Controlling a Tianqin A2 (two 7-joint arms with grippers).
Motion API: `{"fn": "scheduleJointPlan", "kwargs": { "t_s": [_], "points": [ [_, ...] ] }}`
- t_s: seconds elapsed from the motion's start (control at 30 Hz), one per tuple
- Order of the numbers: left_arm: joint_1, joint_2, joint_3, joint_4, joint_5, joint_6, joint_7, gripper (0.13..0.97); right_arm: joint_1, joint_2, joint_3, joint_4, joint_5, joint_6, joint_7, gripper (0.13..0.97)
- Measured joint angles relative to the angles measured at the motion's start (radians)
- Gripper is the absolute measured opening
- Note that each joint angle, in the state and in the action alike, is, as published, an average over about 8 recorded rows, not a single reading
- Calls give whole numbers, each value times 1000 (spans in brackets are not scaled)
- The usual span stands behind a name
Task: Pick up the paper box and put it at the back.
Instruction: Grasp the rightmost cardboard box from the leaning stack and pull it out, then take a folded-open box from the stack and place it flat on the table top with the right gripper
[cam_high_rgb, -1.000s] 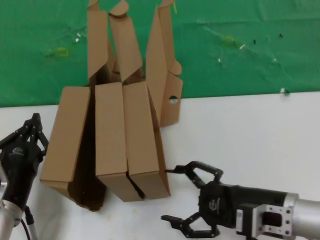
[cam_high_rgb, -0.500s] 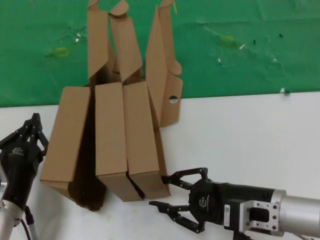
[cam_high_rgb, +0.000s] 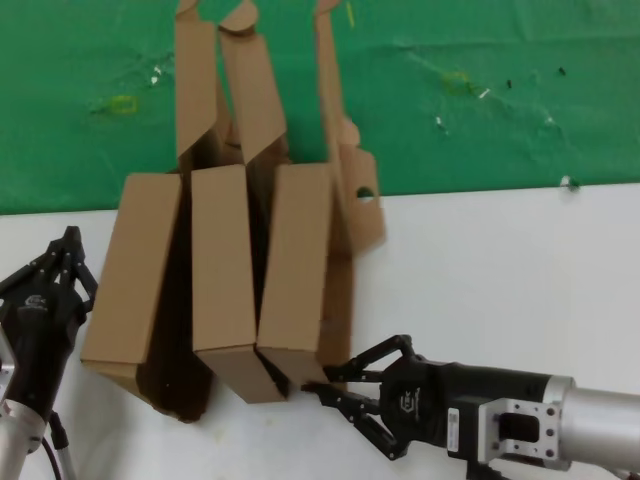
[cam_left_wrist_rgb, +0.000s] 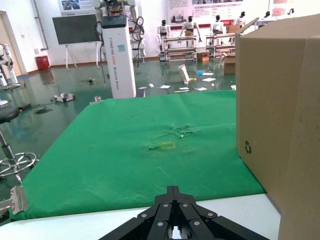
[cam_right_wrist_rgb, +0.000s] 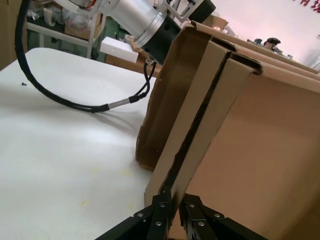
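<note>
The paper box (cam_high_rgb: 300, 260) is the rightmost of three brown cartons standing on edge, with its lid up and a round hole (cam_high_rgb: 365, 193) in one flap. It leans away from the carton beside it. My right gripper (cam_high_rgb: 325, 386) sits at the box's near bottom corner, shut on a thin cardboard wall. In the right wrist view that wall (cam_right_wrist_rgb: 200, 150) runs up from between the fingers of the right gripper (cam_right_wrist_rgb: 175, 199). The back, a wrinkled green cloth (cam_high_rgb: 480, 100), lies beyond the white tabletop (cam_high_rgb: 500, 270). My left gripper (cam_high_rgb: 68, 242) is parked at the left, shut and holding nothing.
Two other brown cartons (cam_high_rgb: 220, 260) (cam_high_rgb: 130, 270) stand packed against the box's left side. The leftmost carton (cam_left_wrist_rgb: 285, 125) looms close beside my left gripper (cam_left_wrist_rgb: 173, 189). The left arm (cam_right_wrist_rgb: 135, 20) and its black cable (cam_right_wrist_rgb: 60, 95) lie past the cartons in the right wrist view.
The right gripper moved in to the box's near corner and shut on its wall. The box has shifted right and tilted away from the middle carton.
</note>
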Motion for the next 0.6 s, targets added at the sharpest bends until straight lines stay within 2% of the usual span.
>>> {"fn": "scheduleJointPlan", "kwargs": {
  "t_s": [0.37, 0.6],
  "points": [
    [0, 0, 0, 0, 0, 0, 0, 143, -48, 81, 54, 115, -37, 62, 71, 151],
    [0, 0, 0, 0, 0, 0, 0, 143, -88, 168, 128, 198, -56, 98, 133, 150]
  ]
}}
